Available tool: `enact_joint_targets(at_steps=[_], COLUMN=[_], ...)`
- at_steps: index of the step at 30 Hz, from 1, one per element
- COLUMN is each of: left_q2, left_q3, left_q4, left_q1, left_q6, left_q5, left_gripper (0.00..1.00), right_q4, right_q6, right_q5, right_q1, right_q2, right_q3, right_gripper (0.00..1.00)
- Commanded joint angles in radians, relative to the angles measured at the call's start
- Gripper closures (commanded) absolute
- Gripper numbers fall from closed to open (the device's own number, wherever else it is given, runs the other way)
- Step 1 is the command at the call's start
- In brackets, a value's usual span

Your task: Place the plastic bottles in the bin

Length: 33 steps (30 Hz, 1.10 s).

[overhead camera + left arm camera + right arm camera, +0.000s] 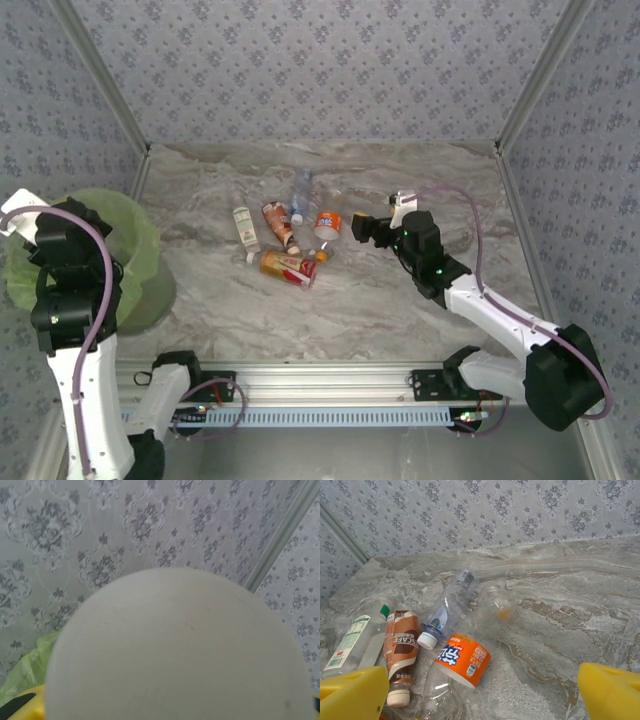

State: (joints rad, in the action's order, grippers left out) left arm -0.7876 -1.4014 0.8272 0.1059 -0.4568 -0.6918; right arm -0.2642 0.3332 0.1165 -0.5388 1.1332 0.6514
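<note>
**Top external: left arm over the bin, right arm at the bottle pile**

Far left, the bin [148, 285] with its light-green bag stands on the marble table [430, 170]. The left gripper [172, 705] hangs above it. Left wrist view: yellow fingertips [27, 706] sit either side of a round, pale object very close to the lens, with green bag below. Judged to be a pale bottle [175, 645] seen end-on, pinched between the jaws and held over the bin for release.

Bottles lying on the table centre, clustered and partly touching:
- white-labelled bottle [243, 226]: 1
- brown-labelled bottle [279, 222]: 1
- clear bottle with blue label [302, 193]: 1
- orange-labelled bottle [328, 222]: 1
- red-and-yellow-labelled bottle [288, 266]: 1, nearest the arms

Total counted on the table: 5. A further clear bottle may lie among them; cannot tell.

Right gripper [362, 228] sits just beside the orange-labelled bottle, jaws spread wide and holding nothing, pointed at the pile; probably lining up the next pick.
</note>
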Motion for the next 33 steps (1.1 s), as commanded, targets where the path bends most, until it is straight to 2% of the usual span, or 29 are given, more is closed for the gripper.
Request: enact_joint_targets(at_steps=[1,4,6,9,10,13,15,17,28,33], left_q2=[-0.003,-0.012,-0.021,-0.040,-0.042,-0.036,-0.035,-0.043,-0.035,-0.026], left_q3=[-0.001,0.021,0.038,0.065,0.076,0.111,0.128,0.130,0.114,0.113], left_q4=[0.057,0.068,0.068,0.073,0.075,0.058,0.043,0.044,0.045,-0.001], left_q1=[0.082,0.178,0.255,0.360,0.389,0.477,0.490,0.491,0.490,0.491], left_q6=[-0.070,-0.088,-0.103,-0.135,-0.149,-0.179,-0.193,-0.199,-0.202,-0.163], left_q5=[0.157,0.242,0.361,0.480,0.502,0.578,0.611,0.618,0.608,0.736], left_gripper=[1.00,1.00,1.00,1.00,0.96,0.59,0.21,0.02,0.01,0.01], right_q4=[0.013,0.020,0.026,0.033,0.034,0.037,0.037,0.037,0.034,0.034], right_q6=[0.000,-0.003,-0.005,-0.010,-0.010,-0.012,-0.012,-0.011,-0.009,-0.003], right_q5=[-0.004,-0.006,-0.003,0.002,0.003,0.006,0.007,0.006,0.013,0.014], right_q1=[0.006,0.006,0.005,0.006,0.005,0.006,0.006,0.005,0.005,0.006], right_q2=[0.002,-0.003,-0.006,-0.011,-0.013,-0.018,-0.019,-0.018,-0.010,-0.010], right_q3=[0.024,0.022,0.021,0.020,0.018,0.016,0.015,0.015,0.022,0.027], right_gripper=[0.01,0.01,0.01,0.01,0.01,0.01,0.01,0.01,0.01,0.01])
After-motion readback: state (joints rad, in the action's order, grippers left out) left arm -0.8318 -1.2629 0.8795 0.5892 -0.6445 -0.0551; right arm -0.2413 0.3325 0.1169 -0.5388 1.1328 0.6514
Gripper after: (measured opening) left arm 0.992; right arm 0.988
